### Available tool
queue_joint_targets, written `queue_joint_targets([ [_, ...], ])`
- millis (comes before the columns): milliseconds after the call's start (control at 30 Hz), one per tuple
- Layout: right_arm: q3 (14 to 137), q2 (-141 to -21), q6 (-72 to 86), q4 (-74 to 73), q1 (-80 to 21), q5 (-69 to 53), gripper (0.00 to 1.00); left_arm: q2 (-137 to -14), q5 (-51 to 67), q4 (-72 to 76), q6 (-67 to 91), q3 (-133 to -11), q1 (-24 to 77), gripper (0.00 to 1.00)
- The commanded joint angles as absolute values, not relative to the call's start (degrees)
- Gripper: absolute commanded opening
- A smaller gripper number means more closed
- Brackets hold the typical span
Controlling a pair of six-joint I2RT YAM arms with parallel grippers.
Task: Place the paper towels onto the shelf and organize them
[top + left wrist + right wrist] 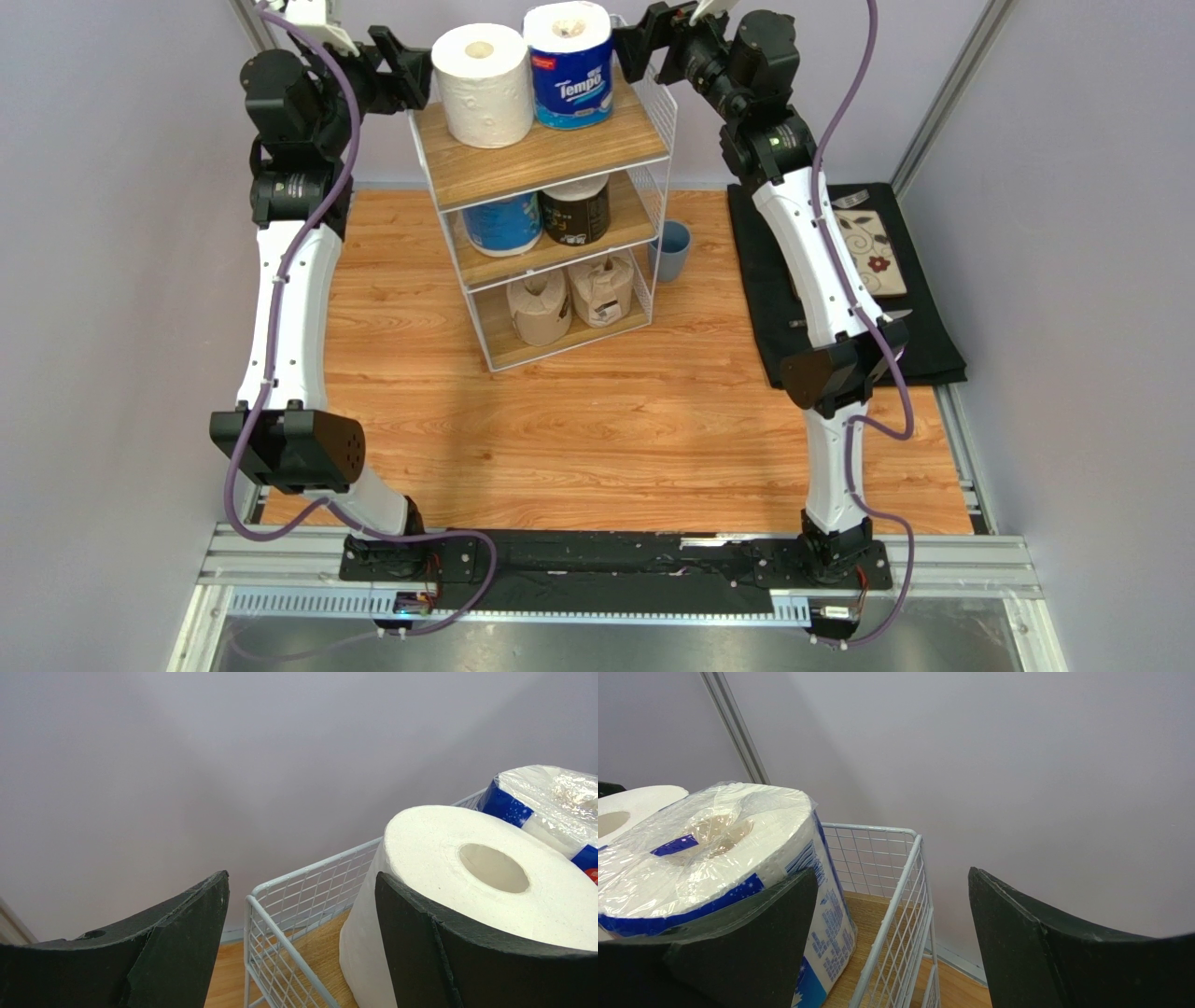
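Nearest the lenses, both pairs of black fingers (175,945) are standing spread and released, grasping nothing. The left gripper (410,67) is hovering just beside the plain white roll (481,84), and the right gripper (634,42) is hovering beside the Tempo roll (570,63), whose blue wrap is reading "Tempo". Six paper towels are sitting on the three-tier wire shelf (561,157), two per tier: those two on top, a blue-wrapped roll (502,221) and a dark-wrapped roll (577,210) in the middle, two crumpled brown rolls (539,305) lowest. One blue cup (673,252) is standing by the shelf's right edge. A broad stretch of bench (631,434) is lying between shelf and arm bases.
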State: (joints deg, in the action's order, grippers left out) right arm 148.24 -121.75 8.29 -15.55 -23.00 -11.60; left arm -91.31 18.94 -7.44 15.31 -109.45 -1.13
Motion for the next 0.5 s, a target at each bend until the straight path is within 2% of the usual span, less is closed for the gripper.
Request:
queue_joint_targets([
  [0, 147.57, -117.78, 7.38, -12.48, -23.82, -16.35, 0.83, -88.6, 22.32, -6.68, 14.41, -109.6, -0.44, 0.85],
  [467, 144.49, -113.65, 7.47, -11.34, -23.64, -19.07, 0.84, -86.92, 24.96, -5.89, 16.08, -108.11, -0.44, 0.85],
])
